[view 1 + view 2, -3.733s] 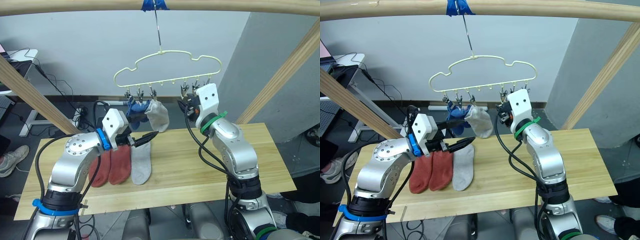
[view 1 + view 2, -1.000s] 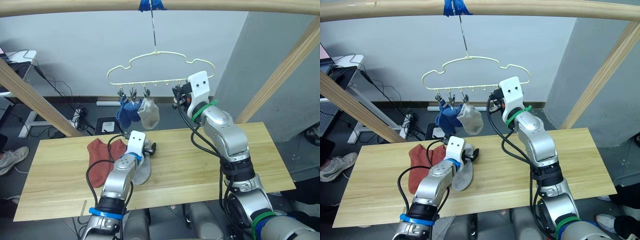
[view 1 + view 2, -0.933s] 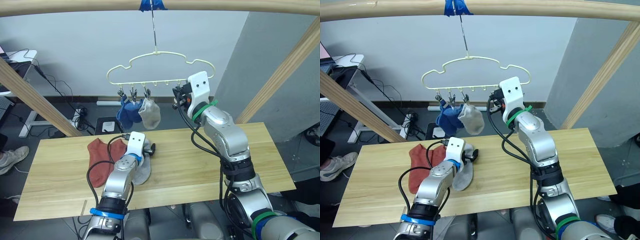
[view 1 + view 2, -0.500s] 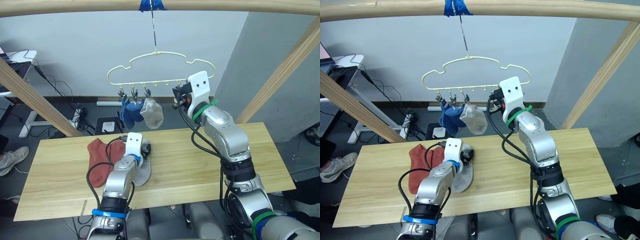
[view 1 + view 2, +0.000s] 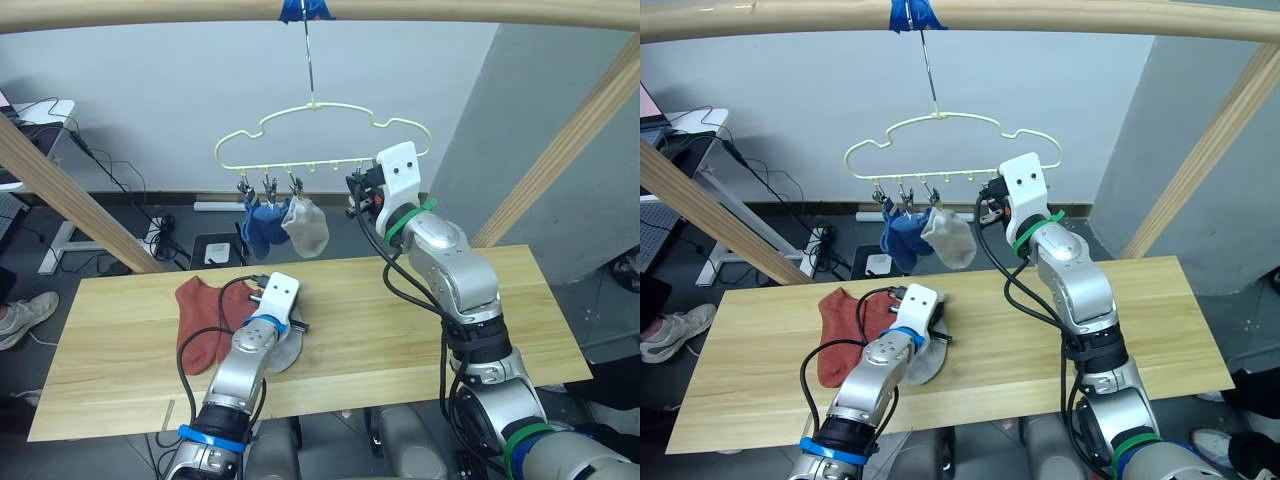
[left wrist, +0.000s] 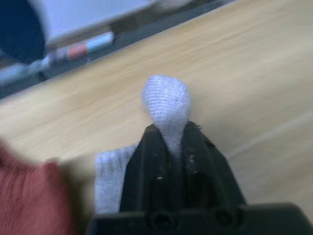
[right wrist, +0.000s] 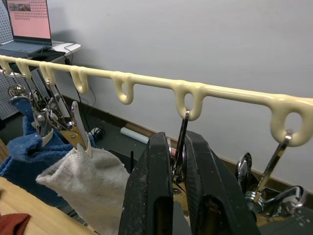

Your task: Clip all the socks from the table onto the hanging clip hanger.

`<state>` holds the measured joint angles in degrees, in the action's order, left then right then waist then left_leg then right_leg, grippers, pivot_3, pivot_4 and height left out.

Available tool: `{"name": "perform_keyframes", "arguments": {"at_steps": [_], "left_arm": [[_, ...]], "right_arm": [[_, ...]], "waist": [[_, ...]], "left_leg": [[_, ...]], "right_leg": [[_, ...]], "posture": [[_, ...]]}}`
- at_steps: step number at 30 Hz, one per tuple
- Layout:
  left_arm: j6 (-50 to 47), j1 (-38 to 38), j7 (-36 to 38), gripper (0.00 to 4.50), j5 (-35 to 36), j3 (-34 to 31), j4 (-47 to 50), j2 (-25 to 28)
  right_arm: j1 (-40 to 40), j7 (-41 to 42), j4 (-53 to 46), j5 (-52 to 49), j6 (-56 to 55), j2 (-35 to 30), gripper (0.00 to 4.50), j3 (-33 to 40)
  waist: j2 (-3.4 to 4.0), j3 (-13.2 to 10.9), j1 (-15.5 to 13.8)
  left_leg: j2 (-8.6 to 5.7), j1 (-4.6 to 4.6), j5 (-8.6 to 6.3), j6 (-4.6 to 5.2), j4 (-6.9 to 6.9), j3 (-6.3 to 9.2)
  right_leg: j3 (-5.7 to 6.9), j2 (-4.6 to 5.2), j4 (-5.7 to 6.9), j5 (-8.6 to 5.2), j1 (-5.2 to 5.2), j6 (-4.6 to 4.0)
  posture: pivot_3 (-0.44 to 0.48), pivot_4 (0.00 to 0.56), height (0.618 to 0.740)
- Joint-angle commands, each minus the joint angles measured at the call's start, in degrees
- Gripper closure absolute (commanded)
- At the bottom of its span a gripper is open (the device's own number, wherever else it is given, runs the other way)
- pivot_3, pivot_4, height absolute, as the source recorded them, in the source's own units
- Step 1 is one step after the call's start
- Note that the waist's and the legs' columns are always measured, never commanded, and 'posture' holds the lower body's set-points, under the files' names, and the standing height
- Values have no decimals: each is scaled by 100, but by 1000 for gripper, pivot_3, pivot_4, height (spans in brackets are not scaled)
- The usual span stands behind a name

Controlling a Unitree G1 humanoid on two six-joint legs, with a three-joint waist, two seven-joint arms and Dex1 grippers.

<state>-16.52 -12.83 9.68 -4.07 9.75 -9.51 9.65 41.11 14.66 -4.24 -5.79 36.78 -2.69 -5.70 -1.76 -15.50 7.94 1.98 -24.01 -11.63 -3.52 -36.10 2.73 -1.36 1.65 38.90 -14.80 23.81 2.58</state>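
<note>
Presently: left gripper (image 6: 168,134) clamped on light grey sock (image 6: 165,105) for lifting; right gripper (image 7: 178,176) squeezing hanger clip (image 7: 181,142), readying it.

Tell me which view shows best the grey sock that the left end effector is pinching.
The left wrist view: the grey sock bulges up between the fingers of the left end effector, so the grip is plain. In the two eye views the arm covers much of that sock on the table.
</note>
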Motion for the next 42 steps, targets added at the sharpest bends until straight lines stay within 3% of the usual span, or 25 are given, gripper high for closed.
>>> {"name": "perform_keyframes", "arguments": {"at_steps": [1,15,41,42], "left_arm": [[851,-300,37,4500,-344,373,320,-52],[1917,-1497,-260,4500,-849,499,-224,-462],[2168,-1515,-188,4500,-606,266,33,-707],[2168,-1525,-193,4500,-611,267,18,-714]], "right_arm": [[64,-24,-361,-83,11,18,4480,36],[70,15,-634,-222,402,87,4480,38],[-55,-23,-618,-260,385,55,4480,-31],[-67,-15,-639,-286,384,67,3755,-14]], "waist": [[0,0,-3],[0,0,38],[1,-1,37],[1,-1,37]], "left_leg": [[0,-1,0,0,0,0],[-1,-11,-1,2,3,-5],[-1,-37,-1,2,2,-3],[-1,-37,-1,2,2,-3]], "right_leg": [[0,0,-1,0,0,1],[-3,-2,-5,-4,10,6],[1,-2,-7,-4,31,8],[1,-2,-7,-4,31,8]], "posture": [[-246,252,740],[-262,259,740],[-253,256,740],[-254,255,740]]}}
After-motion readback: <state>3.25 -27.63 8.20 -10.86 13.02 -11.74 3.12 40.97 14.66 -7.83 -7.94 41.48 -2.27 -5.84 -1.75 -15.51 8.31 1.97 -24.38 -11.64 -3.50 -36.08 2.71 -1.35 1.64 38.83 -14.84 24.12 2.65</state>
